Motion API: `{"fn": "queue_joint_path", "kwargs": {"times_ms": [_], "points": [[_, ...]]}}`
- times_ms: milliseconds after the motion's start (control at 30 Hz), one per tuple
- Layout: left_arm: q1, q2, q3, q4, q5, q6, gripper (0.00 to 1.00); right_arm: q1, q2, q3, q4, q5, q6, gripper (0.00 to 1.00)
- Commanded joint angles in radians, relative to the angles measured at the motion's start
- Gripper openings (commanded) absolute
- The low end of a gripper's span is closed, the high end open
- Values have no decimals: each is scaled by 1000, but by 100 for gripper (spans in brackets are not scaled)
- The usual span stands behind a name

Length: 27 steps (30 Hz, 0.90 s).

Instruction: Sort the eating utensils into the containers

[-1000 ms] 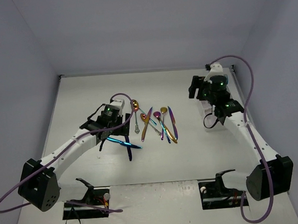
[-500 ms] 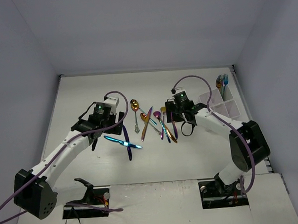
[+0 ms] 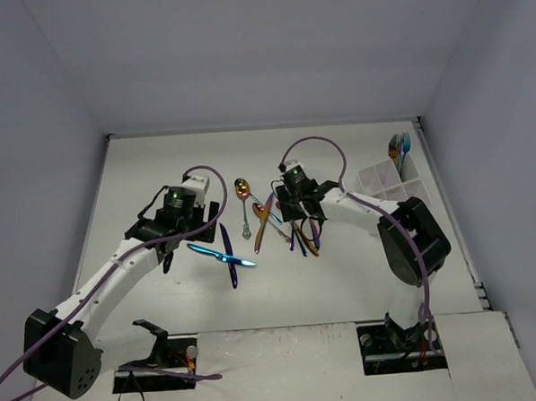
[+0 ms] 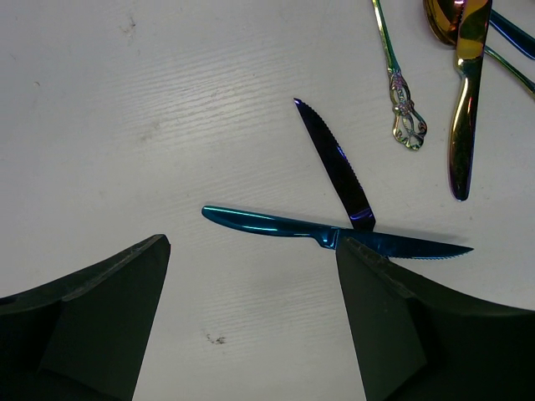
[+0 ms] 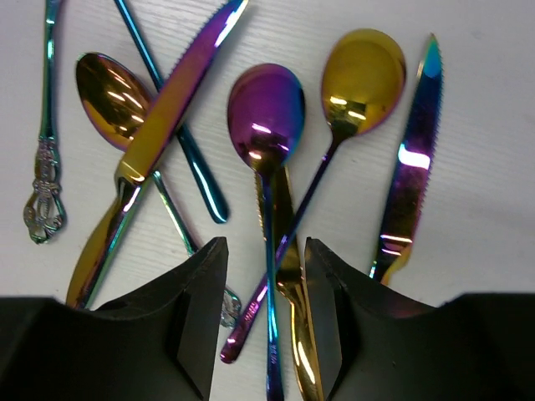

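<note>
Several iridescent utensils lie in a pile [image 3: 287, 222] at mid-table. My right gripper [image 3: 298, 224] is low over it, closing. In the right wrist view its fingers [image 5: 209, 276] straddle the handles of a purple spoon [image 5: 266, 113], a gold spoon [image 5: 362, 79] and a gold knife [image 5: 294, 334]; nothing is gripped. A teal knife [image 4: 267, 224] crossed by a purple knife [image 4: 334, 163] lies apart to the left [image 3: 224, 257]. My left gripper [image 4: 251, 251] is open and empty just short of them [image 3: 182, 247]. The white caddy [image 3: 388, 183] stands at the right, some utensils upright in its far compartment [image 3: 398, 146].
A rainbow knife [image 5: 410, 167] lies right of the right gripper's fingers, a gold-purple knife [image 5: 167, 109] and a bronze spoon [image 5: 109, 88] to their left. An ornate-handled spoon [image 3: 243, 202] lies between the arms. Grey walls close in the table on three sides.
My right arm swung from the caddy at the far right to the pile and lowered over it. My left gripper drew back a little to the left of the crossed knives.
</note>
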Motion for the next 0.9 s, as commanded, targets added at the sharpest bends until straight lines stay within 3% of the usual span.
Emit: {"fn": "queue_joint_path", "kwargs": {"times_ms": [0, 333, 433, 600, 867], "points": [[7, -4, 19, 53, -33, 10, 78, 16, 51, 82, 19, 53, -14, 37], [9, 1, 23, 48, -35, 10, 78, 20, 150, 157, 18, 99, -14, 30], [9, 1, 23, 50, -35, 10, 78, 20, 161, 162, 18, 101, -21, 23], [9, 3, 25, 50, -27, 9, 78, 20, 149, 170, 18, 119, -32, 0], [9, -5, 22, 50, -26, 10, 78, 18, 70, 185, 19, 132, -75, 0]]}}
